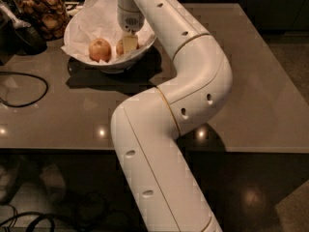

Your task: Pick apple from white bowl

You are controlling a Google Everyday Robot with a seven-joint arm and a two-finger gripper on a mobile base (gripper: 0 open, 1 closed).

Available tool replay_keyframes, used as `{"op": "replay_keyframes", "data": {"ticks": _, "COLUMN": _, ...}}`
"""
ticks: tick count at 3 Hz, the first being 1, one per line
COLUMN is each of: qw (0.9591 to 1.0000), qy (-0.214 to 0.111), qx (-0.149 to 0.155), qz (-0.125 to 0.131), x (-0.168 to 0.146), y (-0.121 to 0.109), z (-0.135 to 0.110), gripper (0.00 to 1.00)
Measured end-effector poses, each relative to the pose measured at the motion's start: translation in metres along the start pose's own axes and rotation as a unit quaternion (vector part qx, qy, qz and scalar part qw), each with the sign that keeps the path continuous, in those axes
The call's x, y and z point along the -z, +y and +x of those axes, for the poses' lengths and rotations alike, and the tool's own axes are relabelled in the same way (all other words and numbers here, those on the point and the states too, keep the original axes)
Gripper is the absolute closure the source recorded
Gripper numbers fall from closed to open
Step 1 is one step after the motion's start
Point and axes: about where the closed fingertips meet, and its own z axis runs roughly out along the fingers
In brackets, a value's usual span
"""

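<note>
The apple [119,47] sits in the white bowl [112,65], right of the bowl's centre on crumpled white paper. Only a tan-orange sliver of its rounded skin shows. The claw [128,44] is down in the bowl in front of it, and I cannot tell whether it grips. A pinker apple [100,50] lies just left.

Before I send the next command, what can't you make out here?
Camera view only:
1. The apple: mostly hidden behind the end effector, low in the white bowl; contact unclear.
2. The glass jar: top cut off by upper edge.
3. The black cable: runs off left edge.
</note>
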Motion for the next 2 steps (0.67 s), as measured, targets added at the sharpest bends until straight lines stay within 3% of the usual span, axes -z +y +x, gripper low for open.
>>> {"op": "replay_keyframes", "data": {"ticks": 2, "qw": 1.0000, "qy": 0.000, "qx": 0.000, "qz": 0.000, "x": 0.0000, "y": 0.0000, "z": 0.0000, "gripper": 0.95}}
